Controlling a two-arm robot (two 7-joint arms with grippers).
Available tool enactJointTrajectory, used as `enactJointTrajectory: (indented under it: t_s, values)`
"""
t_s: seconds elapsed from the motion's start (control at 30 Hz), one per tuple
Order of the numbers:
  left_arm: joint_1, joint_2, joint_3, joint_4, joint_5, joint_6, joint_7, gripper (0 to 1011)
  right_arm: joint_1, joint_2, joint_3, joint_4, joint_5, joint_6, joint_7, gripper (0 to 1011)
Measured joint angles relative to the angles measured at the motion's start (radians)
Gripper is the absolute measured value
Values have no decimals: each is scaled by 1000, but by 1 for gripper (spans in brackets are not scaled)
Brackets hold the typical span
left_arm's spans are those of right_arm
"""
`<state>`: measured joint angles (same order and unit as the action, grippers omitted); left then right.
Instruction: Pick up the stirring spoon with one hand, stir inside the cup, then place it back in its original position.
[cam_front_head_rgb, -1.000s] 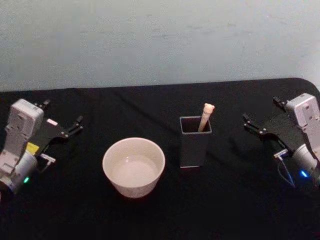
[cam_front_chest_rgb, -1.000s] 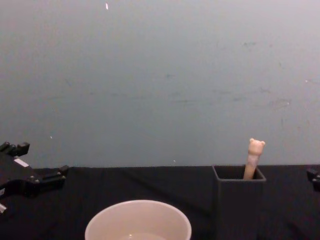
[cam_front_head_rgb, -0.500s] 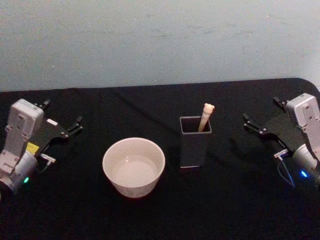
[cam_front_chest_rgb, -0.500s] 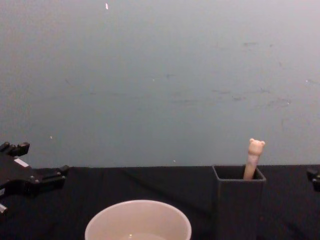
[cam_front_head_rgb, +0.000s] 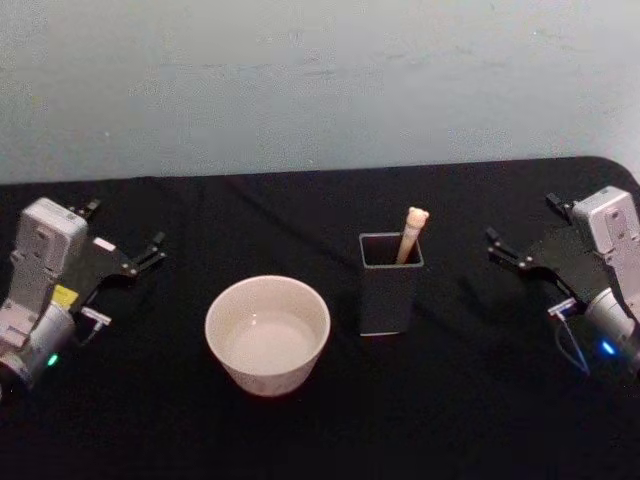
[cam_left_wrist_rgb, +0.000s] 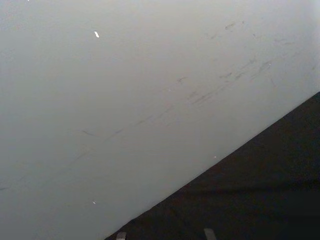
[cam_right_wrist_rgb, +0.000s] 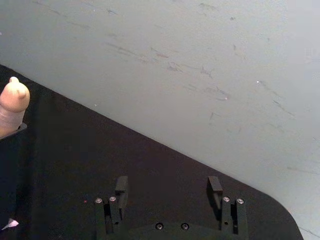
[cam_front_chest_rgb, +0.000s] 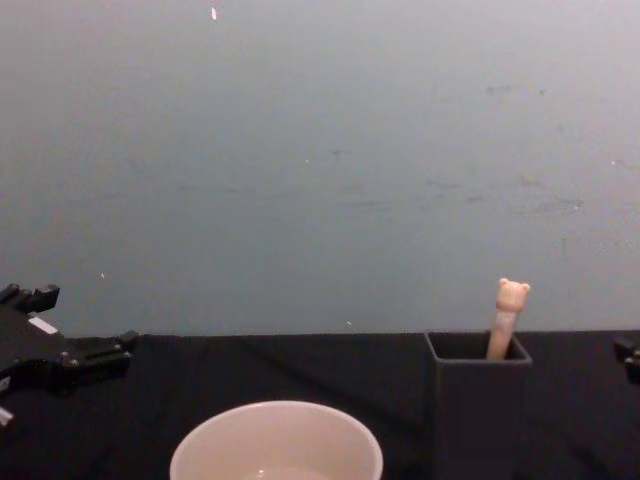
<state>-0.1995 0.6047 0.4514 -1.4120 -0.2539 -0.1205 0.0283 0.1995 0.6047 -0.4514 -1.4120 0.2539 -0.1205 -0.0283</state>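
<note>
The stirring spoon stands in the dark grey square holder, its cream bear-head handle leaning out of the top right corner. The cream cup sits left of the holder, holding a little clear liquid. My left gripper rests open at the table's left side, far from the cup. My right gripper rests open at the right side, well clear of the holder. The chest view shows the spoon, the holder, the cup and the left gripper. In the right wrist view the open right gripper is empty and the spoon's head is far off.
A black cloth covers the table, and a pale blue-grey wall stands right behind it. The cloth's right rear corner is rounded. Open cloth lies between each gripper and the two vessels.
</note>
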Motion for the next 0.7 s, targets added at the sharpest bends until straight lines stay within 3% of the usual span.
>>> enactJointTrajectory:
  t_s: [0.43, 0.7]
  values:
    - [0, 0, 0, 0, 0, 0, 0, 1001, 0, -1, 1, 0, 0, 0, 1, 1002]
    - [0, 0, 0, 0, 0, 0, 0, 1001, -10, -14, 39, 1, 21, -14, 38, 1002]
